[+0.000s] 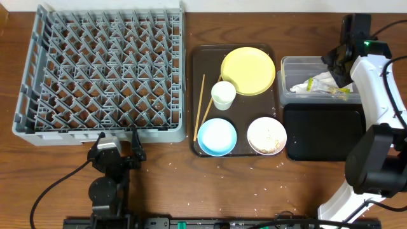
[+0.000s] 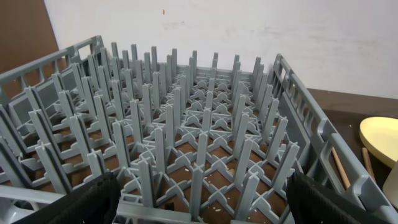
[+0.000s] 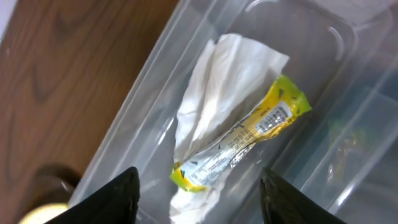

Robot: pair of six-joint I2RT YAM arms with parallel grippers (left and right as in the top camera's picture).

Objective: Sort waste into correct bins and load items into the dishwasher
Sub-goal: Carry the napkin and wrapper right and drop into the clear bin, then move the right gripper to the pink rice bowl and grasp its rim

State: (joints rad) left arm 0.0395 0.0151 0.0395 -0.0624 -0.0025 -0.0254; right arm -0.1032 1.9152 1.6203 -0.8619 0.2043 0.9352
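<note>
The white napkin (image 3: pixel 217 99) and the green-and-yellow wrapper (image 3: pixel 249 134) lie in the clear tub (image 1: pixel 294 67); both show in the overhead view (image 1: pixel 321 84). My right gripper (image 3: pixel 199 199) hangs open and empty above them. The black tray (image 1: pixel 324 130) sits in front of the tub. The yellow plate (image 1: pixel 248 69), white cup (image 1: pixel 223 94), blue bowl (image 1: pixel 217 136), white bowl with rice (image 1: pixel 266 135) and chopsticks (image 1: pixel 200 105) lie on the brown tray (image 1: pixel 198 63). My left gripper (image 2: pixel 199 202) is open and empty at the grey rack's (image 1: pixel 102 70) front edge.
Loose rice grains (image 1: pixel 254 191) are scattered on the wooden table in front of the brown tray. The rack fills the left wrist view (image 2: pixel 186 124), with the plate's edge (image 2: pixel 379 137) at the right. The right arm's base (image 1: pixel 375 165) stands at the lower right.
</note>
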